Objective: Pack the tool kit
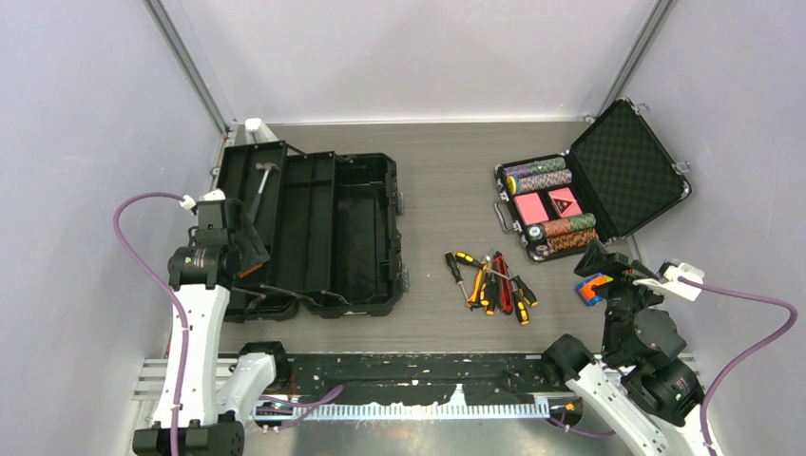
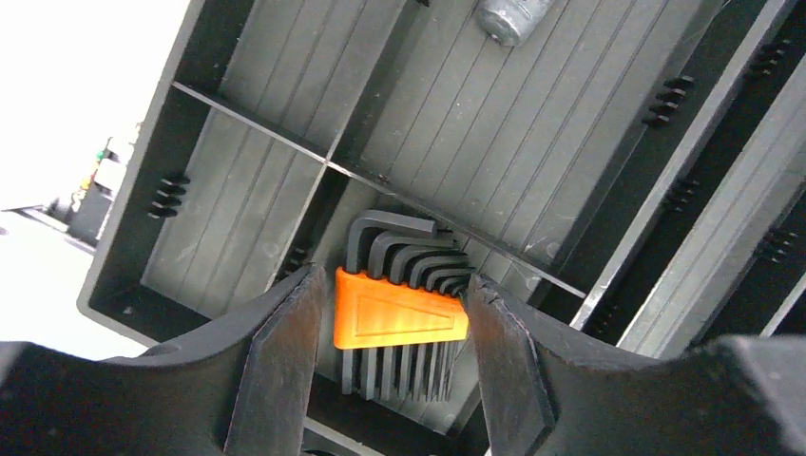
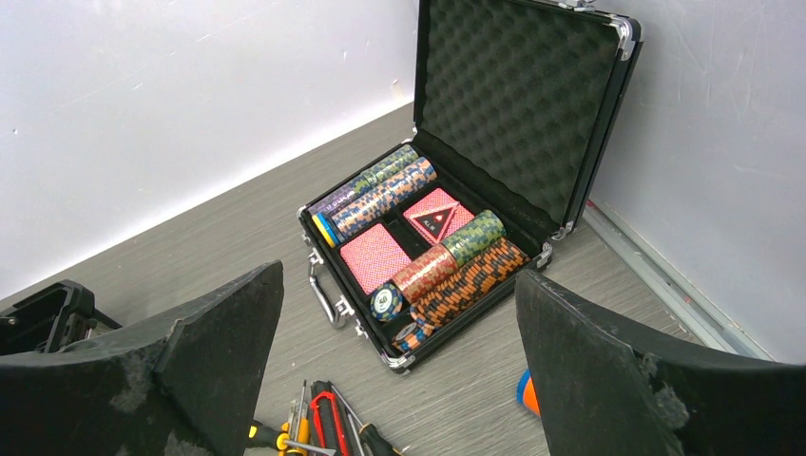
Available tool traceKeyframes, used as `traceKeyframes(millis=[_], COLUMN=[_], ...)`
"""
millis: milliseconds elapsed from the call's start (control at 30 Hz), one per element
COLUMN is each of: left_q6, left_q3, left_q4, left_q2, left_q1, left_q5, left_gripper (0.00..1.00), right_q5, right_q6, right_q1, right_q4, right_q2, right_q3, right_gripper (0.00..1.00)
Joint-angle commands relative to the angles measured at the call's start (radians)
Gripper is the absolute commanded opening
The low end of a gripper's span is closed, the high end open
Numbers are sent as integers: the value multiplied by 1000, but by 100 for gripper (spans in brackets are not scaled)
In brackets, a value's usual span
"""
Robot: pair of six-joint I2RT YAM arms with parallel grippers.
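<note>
Tabletop (image 1: 447, 161) of grey wood-grain laminate fills the floor of a booth closed in by pale, plain walls (image 1: 409, 57), with a metal rail running along the foot of the wall beyond the right gripper's (image 3: 399, 275) fingers (image 3: 219, 342). Those fingers are spread wide with nothing between them. Ahead of them lies a foam-lined case (image 3: 513, 104), lid up, holding rows of poker chips and red card packs. Directly beneath the left gripper (image 2: 392, 275) lies the toolbox (image 1: 394, 228), large, black and open flat, its ribbed plastic interior split by low walls into long compartments. A hammer (image 1: 261, 185) lies in the part beyond the left fingers, the end of its grey handle just showing at the top of the left wrist view. The left fingers (image 2: 285, 361) press from both sides against the orange holder of a hex key set (image 2: 399, 318), pinching it above a small corner compartment; whether the keys rest on the floor of it cannot be told. Near the right fingers, just below their tips in the wrist view, the screwdrivers (image 1: 475, 275), with yellow-and-black handles, lie heaped with the red utility knife (image 1: 501, 285) on the table, well apart from the toolbox. A small blue-and-orange object (image 1: 591, 288) sits just beside the right-hand finger.
</note>
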Motion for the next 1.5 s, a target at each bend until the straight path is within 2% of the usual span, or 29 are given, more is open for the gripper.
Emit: traceKeyframes(millis=[0,167,300,433,600,733,900,1167,1200,1267,1467], left_q6=[-41,-84,-139,-186,-261,-353,-415,-406,-408,-414,-438], left_q3=[-40,-38,12,51,24,12,36,47,41,20,5], left_q4=[-33,-20,-26,-55,-99,-121,-132,-134,-136,-125,-69], left_q2=[-13,-24,-52,-83,-108,-117,-119,-99,-98,-100,-88], left_q1=[6,6,7,6,5,5,6,7,6,5,6], left_q5=[148,310,335,225,64,-10,-40,22,36,71,181], left_gripper=[59,58,53,46,36,34,38,50,55,57,59], right_q5=[0,-2,-1,1,0,-2,-2,-1,-1,1,0], right_q6=[-13,-17,-17,-17,-16,-17,-17,-17,-17,-15,-17], right_q1=[-1,-1,-1,-1,-1,-1,-2,-1,-1,-1,-1], right_q4=[32,37,38,38,38,38,38,38,38,39,38], right_q2=[23,23,21,15,12,11,4,-4,-6,-7,-6], right_q3=[1,-1,-1,-2,-1,-2,-2,-4,-4,-4,-4], right_gripper=[96,96,96,96,96,96,96,96,96,96,96])
